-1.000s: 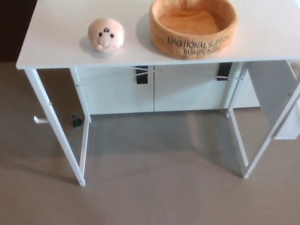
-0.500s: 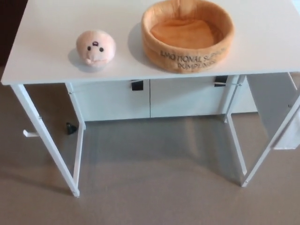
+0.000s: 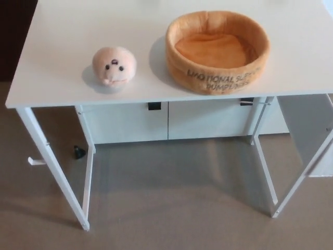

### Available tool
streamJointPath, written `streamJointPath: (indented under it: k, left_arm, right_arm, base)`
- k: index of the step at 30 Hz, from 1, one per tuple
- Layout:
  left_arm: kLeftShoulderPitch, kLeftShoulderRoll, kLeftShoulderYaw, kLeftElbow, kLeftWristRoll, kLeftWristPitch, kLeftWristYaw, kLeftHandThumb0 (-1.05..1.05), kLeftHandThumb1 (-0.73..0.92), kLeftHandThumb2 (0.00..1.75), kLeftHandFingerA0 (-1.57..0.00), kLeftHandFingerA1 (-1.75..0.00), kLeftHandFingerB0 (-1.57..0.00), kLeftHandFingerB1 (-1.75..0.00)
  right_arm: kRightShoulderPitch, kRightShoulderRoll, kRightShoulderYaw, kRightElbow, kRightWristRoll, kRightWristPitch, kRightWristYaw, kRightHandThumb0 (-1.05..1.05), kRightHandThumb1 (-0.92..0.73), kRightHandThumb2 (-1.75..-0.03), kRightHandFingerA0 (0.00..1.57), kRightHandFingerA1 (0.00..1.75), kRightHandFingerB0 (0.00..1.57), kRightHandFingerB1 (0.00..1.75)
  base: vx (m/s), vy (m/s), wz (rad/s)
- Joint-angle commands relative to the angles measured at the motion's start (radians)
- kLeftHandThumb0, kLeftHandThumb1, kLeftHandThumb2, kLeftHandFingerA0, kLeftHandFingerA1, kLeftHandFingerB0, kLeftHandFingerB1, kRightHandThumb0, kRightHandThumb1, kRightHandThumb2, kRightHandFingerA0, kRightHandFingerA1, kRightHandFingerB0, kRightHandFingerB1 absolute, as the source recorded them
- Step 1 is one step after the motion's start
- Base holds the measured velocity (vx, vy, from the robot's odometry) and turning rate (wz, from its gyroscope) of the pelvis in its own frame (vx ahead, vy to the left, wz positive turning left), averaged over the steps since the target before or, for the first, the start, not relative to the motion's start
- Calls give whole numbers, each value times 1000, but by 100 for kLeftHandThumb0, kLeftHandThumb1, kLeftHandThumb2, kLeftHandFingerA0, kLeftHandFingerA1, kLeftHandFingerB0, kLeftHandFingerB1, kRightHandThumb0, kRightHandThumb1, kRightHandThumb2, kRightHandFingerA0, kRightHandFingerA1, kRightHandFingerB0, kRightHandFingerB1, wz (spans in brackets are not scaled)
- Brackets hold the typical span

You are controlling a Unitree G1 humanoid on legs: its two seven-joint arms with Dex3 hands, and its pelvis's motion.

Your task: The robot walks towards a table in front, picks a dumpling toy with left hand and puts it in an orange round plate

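Dumpling toy upper left on desk, near plate. Looks soft, light, squashy; best pinched across rounded sides. Hands out of frame, state unknown.

Dumpling toy beside orange plate, table.

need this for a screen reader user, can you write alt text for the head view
A pink dumpling toy with a small face sits on a white table, apart from and to the left of an empty orange round plate with soft raised walls and dark lettering. Grey floor shows below; no robot hand is in view.
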Motion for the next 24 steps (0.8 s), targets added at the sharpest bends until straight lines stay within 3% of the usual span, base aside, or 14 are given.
streamJointPath:
  k: [1, 9, 24]
  left_arm:
    - [-3, 9, 6, 0, 5, 10, -10, -32, 67, 61, -50, -40, -37, -35]
    - [-14, 11, -4, -3, 19, 5, -5, -32, 67, 60, -53, -42, -37, -35]
    - [-10, 11, 0, -5, 13, -1, -15, -32, 68, 61, -50, -41, -37, -35]
  right_arm:
    - [0, -9, 1, -7, 0, 4, 2, -27, -65, -60, 70, 45, 45, 35]
    - [-18, -4, -18, 3, 9, 15, 10, -25, -61, -58, 69, 46, 45, 35]
    - [-12, -7, -7, -3, -1, 9, 18, -26, -62, -59, 66, 45, 44, 35]
  base:
    - [-8, -377, 17]
    - [35, -81, -4]
    - [115, 161, -6]
